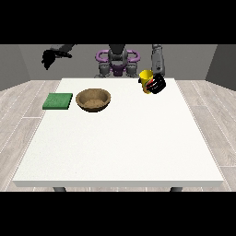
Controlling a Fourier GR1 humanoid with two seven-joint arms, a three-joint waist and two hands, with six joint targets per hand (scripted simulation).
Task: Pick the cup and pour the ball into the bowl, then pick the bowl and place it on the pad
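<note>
A yellow cup (145, 78) is held tilted above the table's far right part. The hand at the view's right (157, 84) is curled round it from the right side. A brown bowl (93, 99) stands on the table, left of the middle and well apart from the cup. A green pad (58, 101) lies flat near the table's left edge, just left of the bowl. The hand at the view's left (48, 59) hangs raised beyond the table's far left corner, holding nothing. No ball shows in the view.
The white table (120, 147) stretches wide towards the camera. The robot's torso (117, 61) stands behind the far edge. Wooden floor surrounds the table.
</note>
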